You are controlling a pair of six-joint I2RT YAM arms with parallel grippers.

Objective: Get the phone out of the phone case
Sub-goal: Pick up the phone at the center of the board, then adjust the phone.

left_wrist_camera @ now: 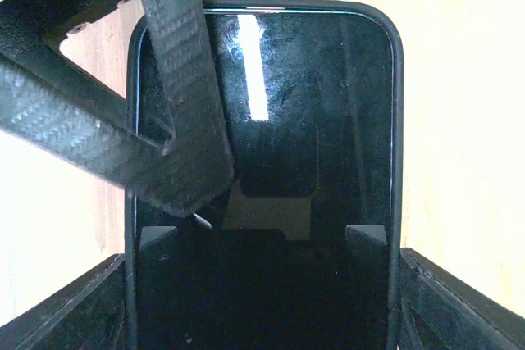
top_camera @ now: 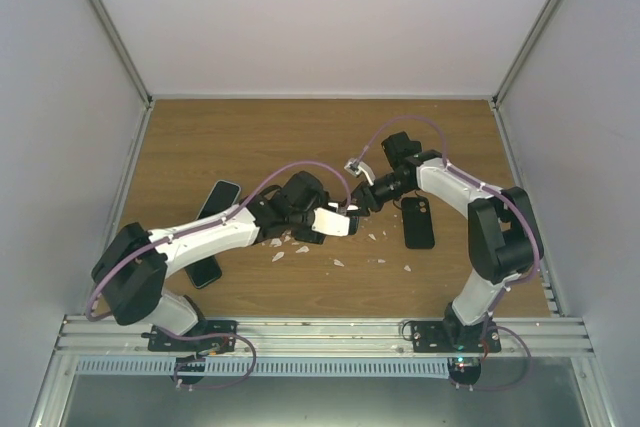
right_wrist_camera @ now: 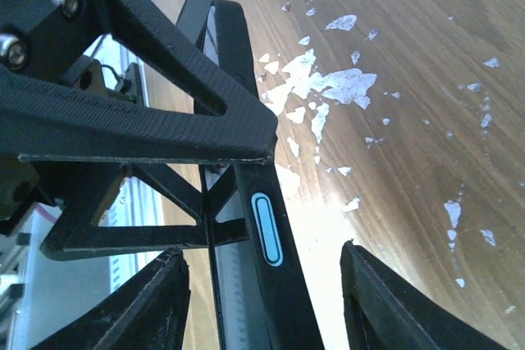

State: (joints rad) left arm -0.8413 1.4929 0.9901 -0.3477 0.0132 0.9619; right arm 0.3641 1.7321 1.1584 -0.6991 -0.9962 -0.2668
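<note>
**Left jaws hold cased phone, right jaws straddle its edge**

The phone [left_wrist_camera: 328, 104] is fully seated in the black phone case [left_wrist_camera: 394, 120], over the middle of the counter [top_camera: 250, 137], where the two arms meet. It is lifted, not touching the wood.

The left gripper [left_wrist_camera: 262, 288] has its jaws set wide and clamped on the case's two long sides at the near end. The phone's long axis runs straight out from these jaws toward the right arm.

The right gripper [right_wrist_camera: 262, 252] has its jaws part open around the long edge with the side button [right_wrist_camera: 267, 239]. One finger is on the screen side and one on the back side. A gap shows on both sides, so there is no grip yet.

The case is turned edge-on to the right jaws, which sit at that long edge near mid-length. The right arm is the free one and already in place. The likely next move is to pinch or pry the case lip there while the left jaws brace.

White flakes [right_wrist_camera: 328, 84] are scattered on the counter under the work. A spare black case [top_camera: 418, 222] lies flat toward the right edge.
</note>
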